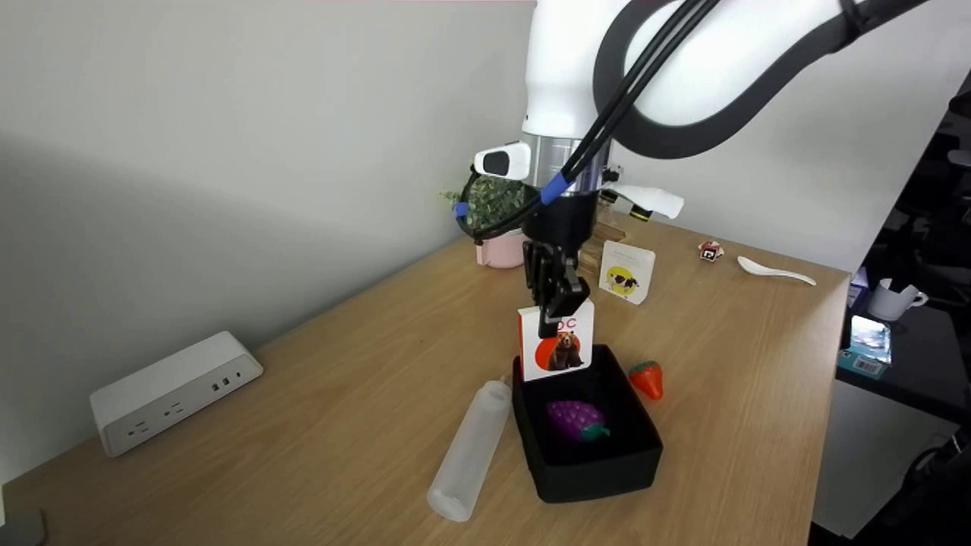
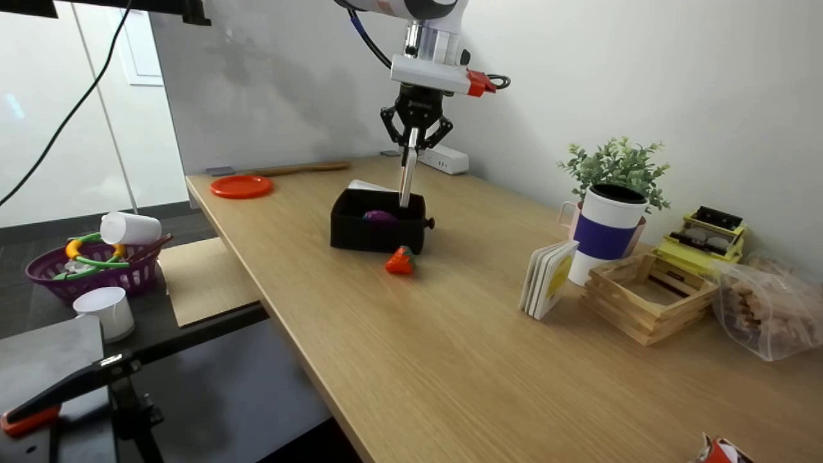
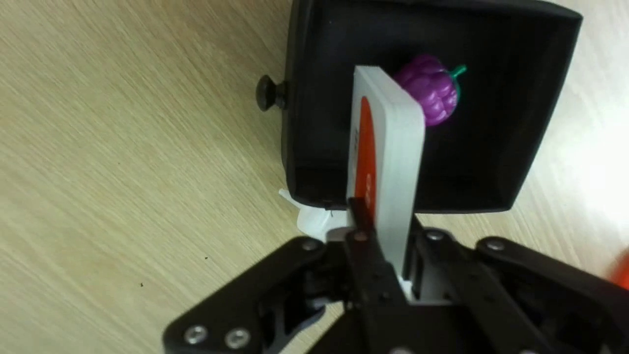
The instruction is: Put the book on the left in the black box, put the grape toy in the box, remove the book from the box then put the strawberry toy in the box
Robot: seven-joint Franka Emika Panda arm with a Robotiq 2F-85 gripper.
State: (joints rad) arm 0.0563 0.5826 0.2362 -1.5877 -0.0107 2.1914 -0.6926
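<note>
My gripper (image 3: 386, 216) is shut on the bear book (image 3: 405, 142), a white book with a red patch. It holds the book upright over the black box (image 1: 599, 485); the book's lower end reaches into the box opening. Whether it touches the floor I cannot tell. The held book shows in both exterior views (image 1: 565, 353) (image 2: 408, 177). The purple grape toy (image 1: 575, 419) lies in the box, beside the book in the wrist view (image 3: 430, 91). The strawberry toy (image 2: 401, 260) lies on the table just outside the box, at the right edge of the wrist view.
A white bottle (image 1: 472, 451) lies against the box's side. The cow book (image 1: 626, 271) stands on the table near a wooden crate (image 2: 649, 299), a cup (image 2: 604, 235) and a plant (image 2: 617, 170). A red plate (image 2: 242, 186) and a power strip (image 1: 178, 390) lie farther off.
</note>
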